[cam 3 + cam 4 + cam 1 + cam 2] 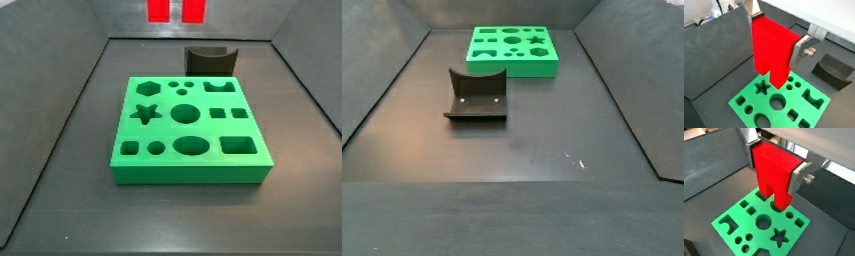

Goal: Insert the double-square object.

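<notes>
Gripper [778, 168] high above green board [187, 172], jaws clenched on double-square object [772, 44] (prongs down). Square prongs over matching holes, then lower straight, slowly.

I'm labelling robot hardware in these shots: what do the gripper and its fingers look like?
In both wrist views the gripper above the green board has flat silver metal fingers. One finger plate carries a round bolt head and a dark pad edge. Behind it sit pale grey and white housing and a thin cable.
</notes>
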Available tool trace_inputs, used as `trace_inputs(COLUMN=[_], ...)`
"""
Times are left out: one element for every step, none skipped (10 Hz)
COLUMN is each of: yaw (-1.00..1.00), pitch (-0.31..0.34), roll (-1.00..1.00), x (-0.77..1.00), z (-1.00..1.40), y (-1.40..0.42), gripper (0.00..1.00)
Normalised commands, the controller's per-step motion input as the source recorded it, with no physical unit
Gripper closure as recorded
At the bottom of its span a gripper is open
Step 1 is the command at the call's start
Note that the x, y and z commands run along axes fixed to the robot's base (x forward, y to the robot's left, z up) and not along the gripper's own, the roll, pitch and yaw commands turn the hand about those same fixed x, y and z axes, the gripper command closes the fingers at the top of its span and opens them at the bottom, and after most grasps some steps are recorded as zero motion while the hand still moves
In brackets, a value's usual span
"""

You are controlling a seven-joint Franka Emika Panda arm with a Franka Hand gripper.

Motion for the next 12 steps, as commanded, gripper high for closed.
trace_inputs(yaw=[0.00, 0.00, 0.00, 0.00, 0.00, 0.00, 0.00, 0.02, 0.02, 0.03, 0.04, 0.04], pitch=[0.000, -0.003, 0.000, 0.053, 0.161, 0.156, 0.127, 0.087, 0.099, 0.096, 0.069, 0.051], roll=[0.40, 0.43, 0.43, 0.40, 0.28, 0.20, 0.13, 0.11, 0.12, 0.13, 0.13, 0.12], x=[0.23, 0.39, 0.58, 0.60, 0.55, 0.40, 0.41, 0.42, 0.38, 0.30, 0.26, 0.23], z=[-0.54, -0.43, -0.40, -0.45, -0.57, -0.58, -0.58, -0.59, -0.53, -0.48, -0.46, -0.44], y=[-0.18, -0.29, -0.32, -0.30, -0.05, 0.00, 0.08, 0.09, 0.09, 0.09, 0.08, 0.06], gripper=[1.00, 1.00, 1.00, 1.00, 1.00, 1.00, 1.00, 1.00, 1.00, 1.00, 1.00, 1.00])
